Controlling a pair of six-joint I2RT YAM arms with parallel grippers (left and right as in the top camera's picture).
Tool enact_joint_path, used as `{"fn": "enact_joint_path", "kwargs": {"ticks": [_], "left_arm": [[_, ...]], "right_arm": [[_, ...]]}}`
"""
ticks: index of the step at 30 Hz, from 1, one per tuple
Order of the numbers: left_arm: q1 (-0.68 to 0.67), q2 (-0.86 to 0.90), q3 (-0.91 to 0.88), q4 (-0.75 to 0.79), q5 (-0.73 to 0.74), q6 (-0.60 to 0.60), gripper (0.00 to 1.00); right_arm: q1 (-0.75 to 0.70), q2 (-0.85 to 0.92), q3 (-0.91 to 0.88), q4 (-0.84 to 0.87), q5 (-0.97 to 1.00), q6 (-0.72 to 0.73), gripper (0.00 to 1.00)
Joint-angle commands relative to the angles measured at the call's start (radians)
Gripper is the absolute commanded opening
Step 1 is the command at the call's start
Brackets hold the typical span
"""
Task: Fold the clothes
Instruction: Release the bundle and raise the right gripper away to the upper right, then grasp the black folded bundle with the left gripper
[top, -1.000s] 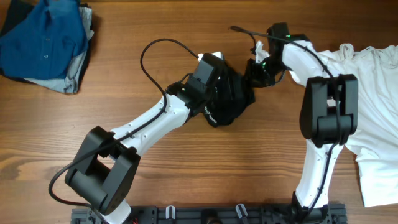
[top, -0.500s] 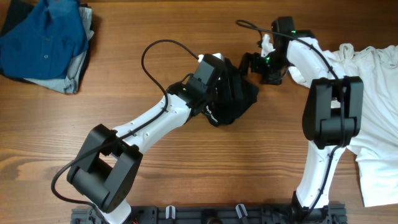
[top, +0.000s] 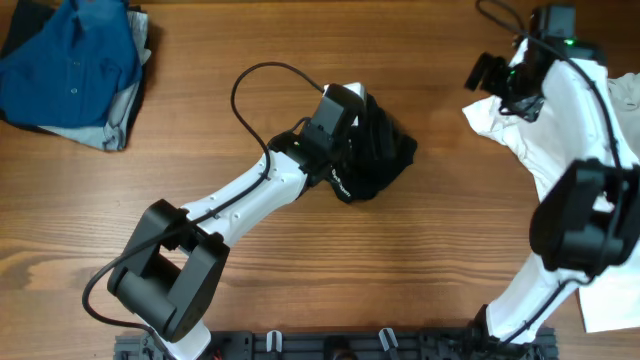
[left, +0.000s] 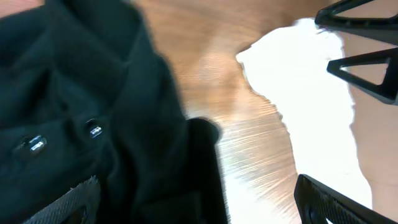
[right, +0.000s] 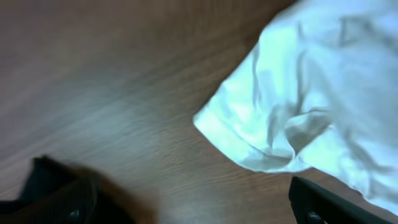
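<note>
A crumpled black garment (top: 385, 155) lies at the table's middle. My left gripper (top: 358, 120) hangs over its left part, open; in the left wrist view its jaws (left: 199, 208) stand wide, with black cloth (left: 93, 124) lying loose between them. A white shirt (top: 600, 200) is spread along the right side. My right gripper (top: 495, 78) is open at the shirt's upper left corner. In the right wrist view its jaws (right: 193, 205) span bare wood, with the white sleeve hem (right: 273, 143) just beyond them.
A pile of blue and grey clothes (top: 75, 65) sits at the far left corner. The left arm's cable (top: 245, 85) loops over the table. Bare wooden tabletop (top: 350, 270) lies in front of the garments.
My right gripper opened, let go of the black garment and swung right and away to the white shirt's corner. The left arm has stayed put.
</note>
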Motion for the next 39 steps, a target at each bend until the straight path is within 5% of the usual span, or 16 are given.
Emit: {"fn": "enact_joint_path", "kwargs": {"ticks": [1, 13, 17, 19, 22, 30, 39], "left_arm": [[-0.006, 0.013, 0.014, 0.093, 0.098, -0.005, 1.00], [-0.077, 0.000, 0.016, 0.296, 0.137, -0.009, 0.98], [-0.049, -0.063, 0.016, 0.233, 0.131, -0.008, 0.72], [-0.021, -0.106, 0.016, 0.148, 0.113, -0.008, 0.29], [0.024, -0.169, 0.016, -0.020, 0.058, 0.007, 0.04], [0.051, -0.314, 0.016, -0.281, 0.017, 0.089, 0.04], [-0.035, -0.195, 0.016, -0.467, -0.076, 0.037, 0.04]], "right_arm": [[0.009, -0.025, 0.018, -0.027, 0.021, -0.011, 1.00], [0.009, -0.025, 0.018, -0.052, -0.014, -0.041, 1.00], [0.009, -0.025, 0.018, -0.055, -0.049, -0.062, 1.00], [0.009, -0.025, 0.018, -0.059, -0.056, -0.062, 1.00], [0.009, -0.025, 0.018, -0.066, -0.056, -0.062, 1.00], [0.009, -0.025, 0.018, -0.066, -0.071, -0.062, 1.00], [0.009, -0.025, 0.018, -0.073, -0.093, -0.062, 1.00]]}}
